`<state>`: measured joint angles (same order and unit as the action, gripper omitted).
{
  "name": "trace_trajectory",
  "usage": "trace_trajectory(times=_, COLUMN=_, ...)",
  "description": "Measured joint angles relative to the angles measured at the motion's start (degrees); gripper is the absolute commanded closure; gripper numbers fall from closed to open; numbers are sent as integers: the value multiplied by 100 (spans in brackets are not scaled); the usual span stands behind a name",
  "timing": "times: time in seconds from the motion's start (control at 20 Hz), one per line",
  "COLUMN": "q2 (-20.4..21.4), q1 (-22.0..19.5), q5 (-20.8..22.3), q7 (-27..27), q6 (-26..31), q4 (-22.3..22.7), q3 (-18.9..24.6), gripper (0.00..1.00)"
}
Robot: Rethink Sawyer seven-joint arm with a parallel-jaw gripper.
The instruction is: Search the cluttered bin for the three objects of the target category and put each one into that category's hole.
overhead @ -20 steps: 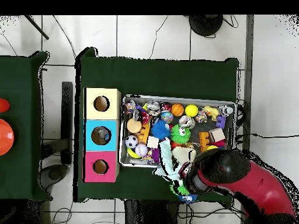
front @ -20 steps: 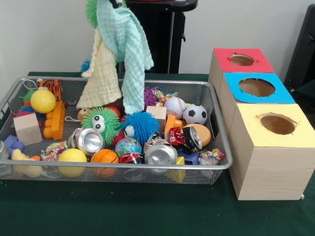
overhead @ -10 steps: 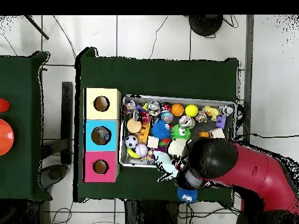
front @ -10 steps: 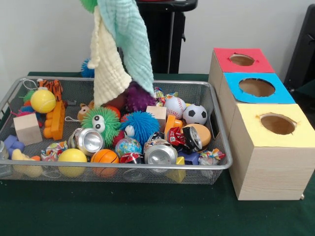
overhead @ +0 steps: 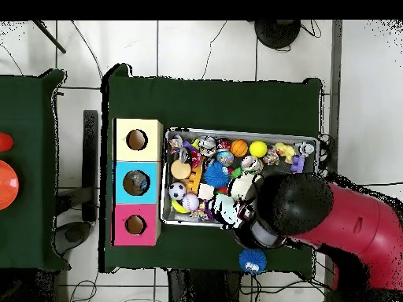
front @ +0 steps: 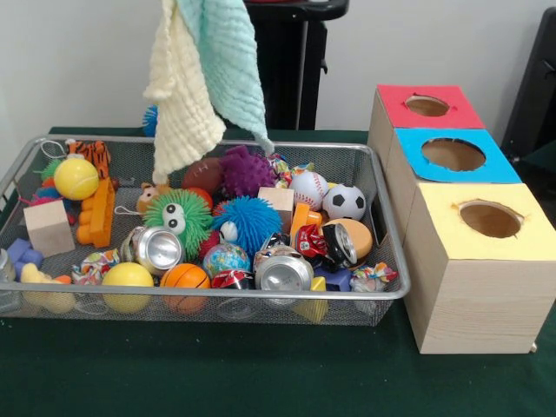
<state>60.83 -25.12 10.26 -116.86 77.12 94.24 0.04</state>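
Note:
Two cloths hang in the air over the back of the wire bin [front: 261, 294]: a pale yellow cloth [front: 182, 95] and a mint green cloth [front: 230, 61]. Their lower ends are clear of the toys. They run up past the top edge of the front view, so what holds them is hidden there. From overhead, the red and black arm [overhead: 315, 216] covers the bin's lower right corner. My gripper [overhead: 240, 216] is at its tip, shut on the cloths [overhead: 225, 207]. The red box [front: 427, 106], blue box [front: 453, 155] and yellow box [front: 491, 219] stand in a row, each with a round hole.
The bin is packed with balls, crushed cans [front: 156, 248], wooden blocks [front: 48, 226], fuzzy balls [front: 248, 221] and a purple spiky ball [front: 245, 172]. A blue fuzzy ball [overhead: 253, 261] lies on the green table outside the bin, near the arm.
The cloths have risen clear of the bin, uncovering the purple spiky ball and a brown ball. The green fuzzy thing at their top has left the frame. The arm has shifted over the bin.

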Motion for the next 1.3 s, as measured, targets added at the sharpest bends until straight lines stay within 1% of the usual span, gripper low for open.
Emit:
trace_trajectory(times=0.35, q2=78, q1=276, q5=-88, q7=0, q6=411, q4=-256, q3=0, gripper=100)
trace_trajectory(times=0.45, q2=81, q1=365, q5=-118, q7=0, q6=549, q4=-390, q3=1, gripper=100)
trace_trajectory(times=0.65, q2=81, q1=447, q5=-173, q7=0, q6=721, q4=-571, q3=1, gripper=100)
trace_trajectory(times=0.9, q2=79, q1=514, q5=-227, q7=0, q6=790, q4=-778, q3=0, gripper=100)
trace_trajectory(times=1.3, q2=78, q1=532, q5=-240, q7=0, q6=791, q4=-927, q3=-10, gripper=100)
